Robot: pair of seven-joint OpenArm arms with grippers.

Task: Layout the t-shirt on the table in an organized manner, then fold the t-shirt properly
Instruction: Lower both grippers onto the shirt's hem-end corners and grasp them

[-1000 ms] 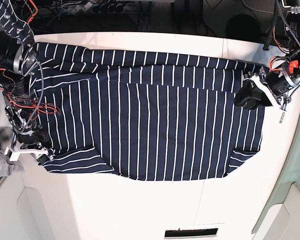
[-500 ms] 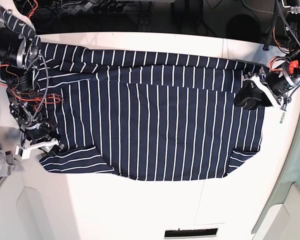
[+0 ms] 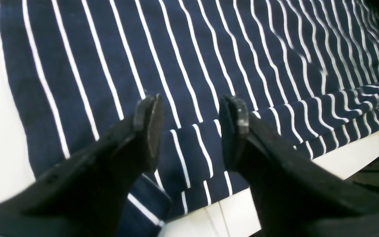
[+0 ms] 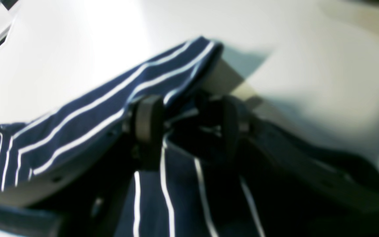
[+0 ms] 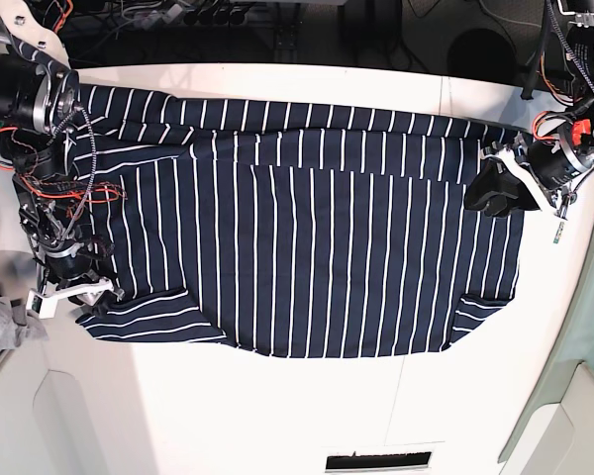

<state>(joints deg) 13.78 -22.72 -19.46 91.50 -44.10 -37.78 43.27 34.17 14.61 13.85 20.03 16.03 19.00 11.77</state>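
Layout step. The t-shirt (image 5: 317, 247) lies spread across the table (image 5: 277, 416), frame centre. My left gripper (image 3: 189, 131), frame right, hovers with jaws apart, empty. My right gripper (image 4: 186, 128) is part open at the lower-left corner. Next: tug that corner outward, flattening wrinkles.

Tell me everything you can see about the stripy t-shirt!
The t-shirt is dark navy soft-looking cloth with thin white stripes. It lies spread wide across the white table, mostly flat. Its far edge is folded over in a long band, and small flaps are turned in at both near corners. The left gripper hovers open above one end, with a fold of cloth showing between its fingers. At the other end, the right gripper has cloth bunched between its fingers, its jaws still part open.
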